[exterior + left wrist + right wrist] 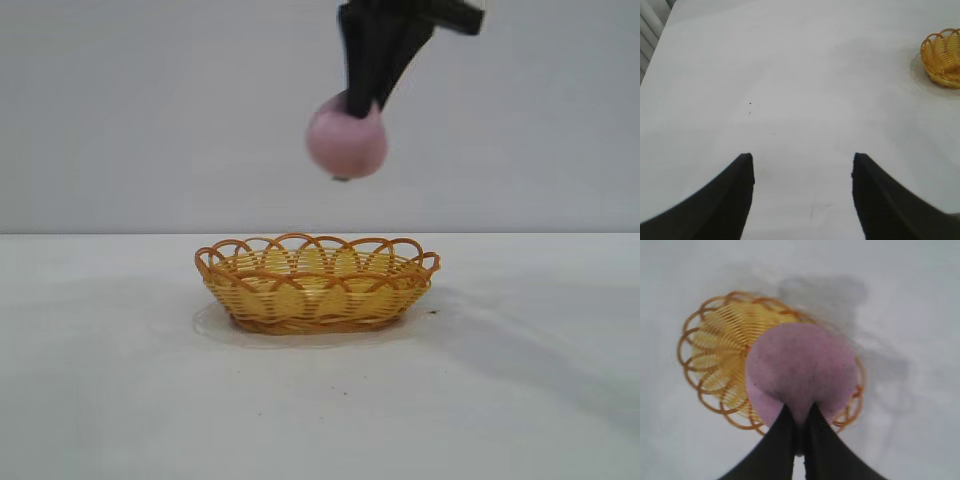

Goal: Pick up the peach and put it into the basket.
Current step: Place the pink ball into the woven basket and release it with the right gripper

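1. Above the basket, in the air, hangs the peach, held by the right gripper, which comes down from the top edge of the exterior view.
2. The two dark fingers of this gripper stand close together and pinch the upper part of the peach; most of the pink body sits below the fingertips, and its small pointed tip looks downward.
3. In the right wrist view the peach fills the middle, and the right gripper has its fingers almost touching each other where they bite into the fruit's near edge.
4. In that same view the basket lies under the peach on the table, partly hidden by it; its yellow weave and orange-brown looped rim show on one side.
5. In the exterior view the peach is over the right half of the basket, well apart from its rim, with free space between them.
6. The left gripper hovers over the bare white table, away from the work; its jaws are partly open and hold nothing.
7. From the left wrist view the basket is seen far off at the edge of the frame.
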